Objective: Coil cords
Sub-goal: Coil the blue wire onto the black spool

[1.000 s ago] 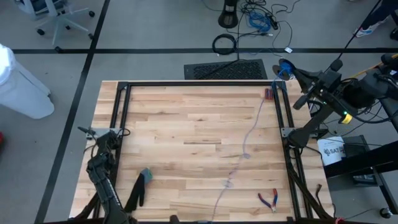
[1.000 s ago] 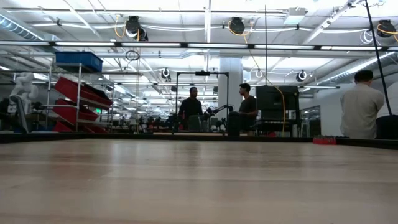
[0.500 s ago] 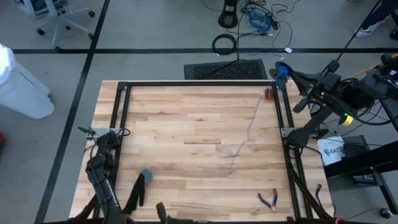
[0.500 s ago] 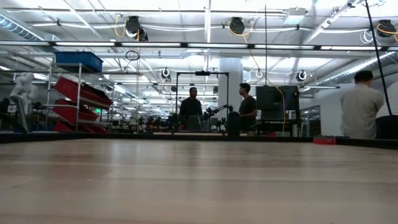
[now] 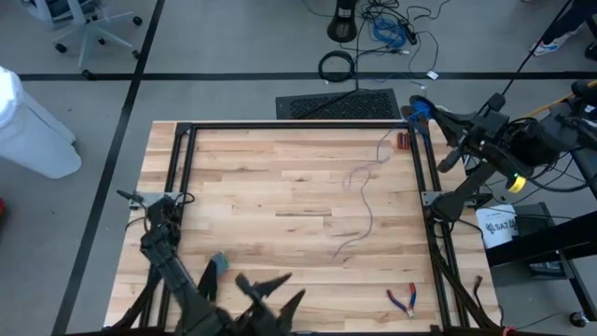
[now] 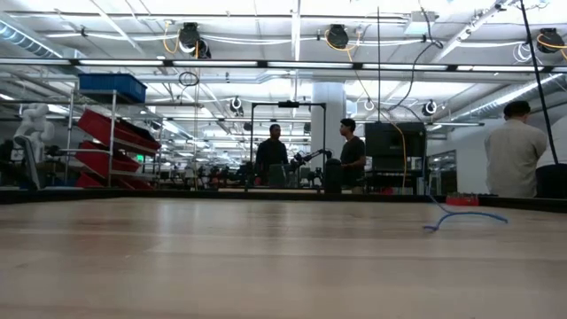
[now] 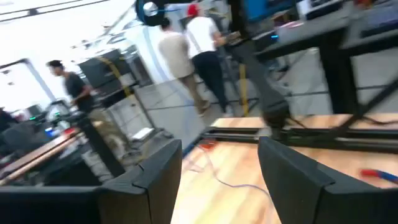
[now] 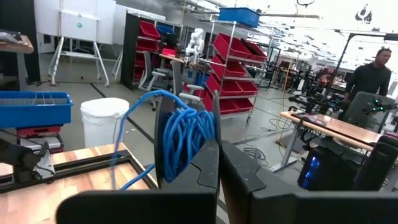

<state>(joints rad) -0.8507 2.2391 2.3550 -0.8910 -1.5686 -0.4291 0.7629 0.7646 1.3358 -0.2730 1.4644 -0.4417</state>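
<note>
A thin bluish cord (image 5: 368,201) lies slack in waves on the wooden table, its loose end (image 5: 336,256) toward the near side; it also shows in the low view as the cord (image 6: 465,217). Its far part is wound into a blue coil (image 8: 186,134) at the table's far right corner, where my right gripper (image 5: 422,107) is shut on it. My left gripper (image 5: 287,287) hovers open at the near edge, well clear of the cord (image 7: 233,183), with nothing between its fingers (image 7: 155,180). My right gripper (image 8: 217,165) pinches the coil's lower part (image 8: 198,144), several loops together, between its two fingers. The fingers point about level. The coil stands up above the fingers, lifted clear, and one strand (image 8: 118,155) trails slack down toward the table.
Red-handled pliers (image 5: 404,300) lie near the table's near right corner, and a small red object (image 5: 403,141) lies by the far right rail. A green-tipped tool (image 5: 216,266) lies near left. A black frame (image 5: 187,187) borders the table. People stand in the room beyond.
My left gripper has opened and let go of the cord's near end, swinging up into view along the near edge and turning. The cord, stretched in a long line toward the near edge before, has drawn back toward the far right and now lies slack in waves.
</note>
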